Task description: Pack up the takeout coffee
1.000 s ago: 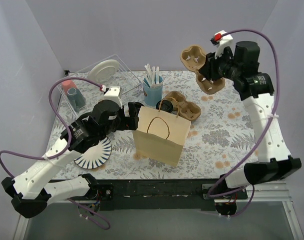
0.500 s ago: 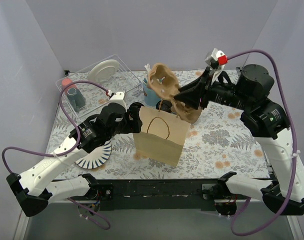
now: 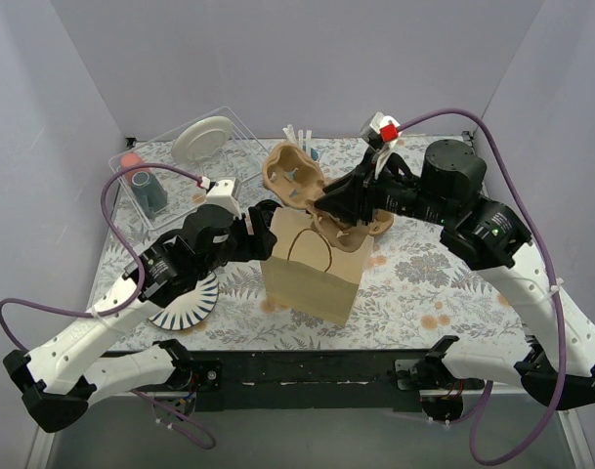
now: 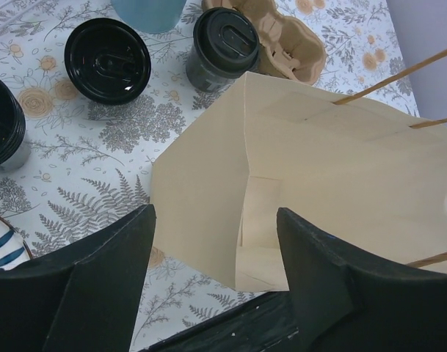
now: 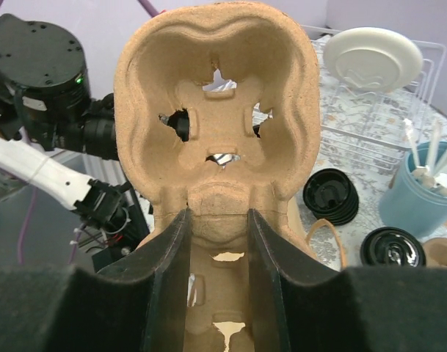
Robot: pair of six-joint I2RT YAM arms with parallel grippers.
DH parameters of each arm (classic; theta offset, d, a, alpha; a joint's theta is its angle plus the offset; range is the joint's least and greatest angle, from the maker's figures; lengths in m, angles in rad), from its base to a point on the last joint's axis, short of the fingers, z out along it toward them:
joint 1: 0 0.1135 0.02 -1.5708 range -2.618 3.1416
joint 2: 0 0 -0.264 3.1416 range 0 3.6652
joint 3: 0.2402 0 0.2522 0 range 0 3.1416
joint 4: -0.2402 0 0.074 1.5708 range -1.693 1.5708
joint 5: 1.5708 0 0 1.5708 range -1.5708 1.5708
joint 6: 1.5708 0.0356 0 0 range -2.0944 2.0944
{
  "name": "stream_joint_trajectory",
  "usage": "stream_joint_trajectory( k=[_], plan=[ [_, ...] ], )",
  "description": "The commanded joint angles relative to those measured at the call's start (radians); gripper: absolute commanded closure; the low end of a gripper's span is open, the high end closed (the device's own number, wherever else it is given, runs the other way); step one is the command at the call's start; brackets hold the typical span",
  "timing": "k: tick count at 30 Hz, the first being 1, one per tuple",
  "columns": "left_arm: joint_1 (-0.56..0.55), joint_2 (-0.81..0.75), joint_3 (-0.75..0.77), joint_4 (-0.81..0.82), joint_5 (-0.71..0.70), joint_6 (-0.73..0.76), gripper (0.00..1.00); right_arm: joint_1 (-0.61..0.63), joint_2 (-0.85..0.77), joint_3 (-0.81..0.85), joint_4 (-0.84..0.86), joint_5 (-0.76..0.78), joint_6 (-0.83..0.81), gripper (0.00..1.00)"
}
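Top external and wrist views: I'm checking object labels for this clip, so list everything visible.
brown paper bag with handles: 1, tan, table centre, upright, open
moulded pulp cup carrier: 2, brown, one held above the bag, one on the table behind
small black cup with black sip lid: 1, beside the resting carrier
stack of black lids: 1, near that cup
light blue cup with white sticks: 1, behind the bag
white plate: 1, in the white wire rack, far left
grey-blue cup: 1, in that rack
blue-and-white striped plate: 1, near left
floral tablecloth: 1, covering the table
left end effector: 1, black, open at the bag's mouth
right end effector: 1, black, shut on the held carrier
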Motion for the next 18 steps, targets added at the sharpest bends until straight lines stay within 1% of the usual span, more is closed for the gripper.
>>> stream_joint_trajectory(
  k=[1,5,9,14,18],
  plan=[
    [0.005,-0.002,-0.009,0.012,0.007,0.0,0.35,0.01,0.002,0.012,0.053,0.087,-0.035,0.74],
    [0.005,0.013,-0.004,0.0,-0.004,-0.001,0.38,0.011,0.002,-0.009,0.048,0.111,-0.05,0.74],
    [0.005,0.012,0.0,-0.002,-0.013,-0.001,0.38,0.013,-0.01,-0.049,0.05,0.122,-0.055,0.74],
    [0.005,0.007,-0.001,0.001,-0.013,-0.001,0.41,0.019,-0.038,-0.147,0.07,0.13,-0.054,0.74],
    [0.005,0.007,-0.004,-0.002,-0.014,-0.006,0.43,0.027,-0.049,-0.183,0.065,0.119,-0.041,0.74]
  ],
)
